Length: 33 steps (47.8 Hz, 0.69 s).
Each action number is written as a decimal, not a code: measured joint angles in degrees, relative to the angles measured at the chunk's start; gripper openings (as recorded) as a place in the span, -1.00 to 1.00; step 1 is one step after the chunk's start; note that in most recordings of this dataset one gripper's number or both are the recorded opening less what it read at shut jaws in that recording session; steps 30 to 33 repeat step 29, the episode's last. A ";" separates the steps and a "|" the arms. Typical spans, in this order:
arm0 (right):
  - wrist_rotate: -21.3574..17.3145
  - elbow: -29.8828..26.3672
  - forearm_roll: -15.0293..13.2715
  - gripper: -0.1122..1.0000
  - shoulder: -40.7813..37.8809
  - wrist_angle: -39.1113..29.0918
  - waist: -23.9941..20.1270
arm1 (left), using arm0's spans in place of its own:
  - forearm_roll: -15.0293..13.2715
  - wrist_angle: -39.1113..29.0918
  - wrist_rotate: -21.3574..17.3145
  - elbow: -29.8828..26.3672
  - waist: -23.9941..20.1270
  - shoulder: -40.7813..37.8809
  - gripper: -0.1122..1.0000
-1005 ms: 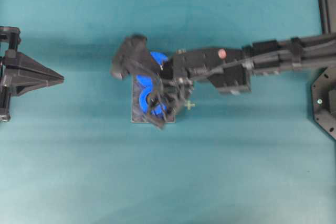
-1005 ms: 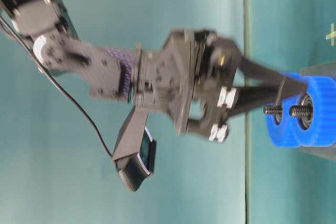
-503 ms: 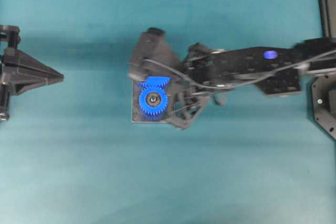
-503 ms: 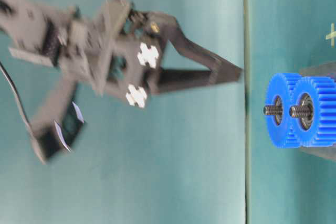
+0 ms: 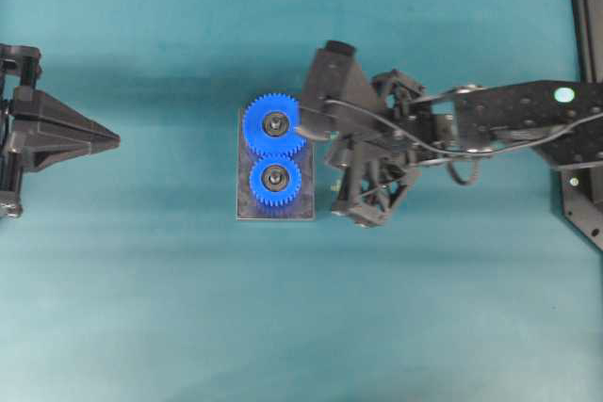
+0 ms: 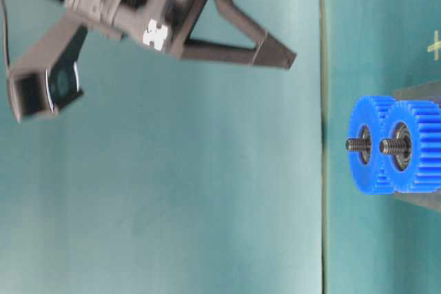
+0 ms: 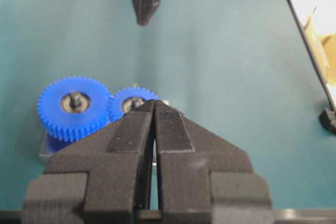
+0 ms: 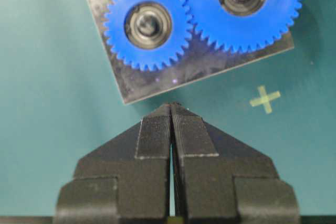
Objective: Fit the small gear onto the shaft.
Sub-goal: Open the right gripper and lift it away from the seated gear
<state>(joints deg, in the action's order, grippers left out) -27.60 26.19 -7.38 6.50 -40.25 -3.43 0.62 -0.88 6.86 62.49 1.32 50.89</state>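
Up and away goes the right gripper [image 5: 336, 211]: a second ago it was down over the gears, and now it hangs off to the right of the plate, clear of everything, with nothing in its grasp.

And look at the small gear [image 5: 275, 179], seated flat on the grey plate [image 5: 243, 210], with the shaft [image 6: 389, 146] poking up through its bearing hub. From table level the threaded tip of that pin stands proud of the hub. The small gear's teeth mesh with the large gear [image 5: 274, 125] beside it on the same plate, which has its own pin through the centre.

From the right wrist view, both gears sit just beyond the gripper's tips, whose fingers [image 8: 156, 137] are pressed together, pad to pad, holding nothing. A pale cross mark [image 8: 265, 98] shows on the teal table [image 5: 301, 327] just off the plate.

Over on the far left, the left gripper [image 5: 115, 141] hovers well apart from the plate, pointing toward it. Its fingers [image 7: 134, 129] are closed flat against each other, empty too.
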 measured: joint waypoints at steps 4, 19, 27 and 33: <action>0.00 1.41 -0.09 -0.80 0.79 1.05 -0.09 | 0.00 0.00 0.00 0.09 0.09 -0.35 -0.80; -0.09 3.34 -0.09 -0.80 1.93 2.90 0.09 | -0.09 -0.35 -0.09 0.35 0.09 -1.05 -0.80; 0.00 3.96 -0.09 -0.80 2.11 4.57 0.09 | 0.00 -0.70 -0.09 0.35 0.09 -0.97 -0.80; 0.00 4.13 -0.09 -0.80 2.20 5.10 0.09 | 0.00 -0.70 0.00 0.44 0.09 -0.97 -0.80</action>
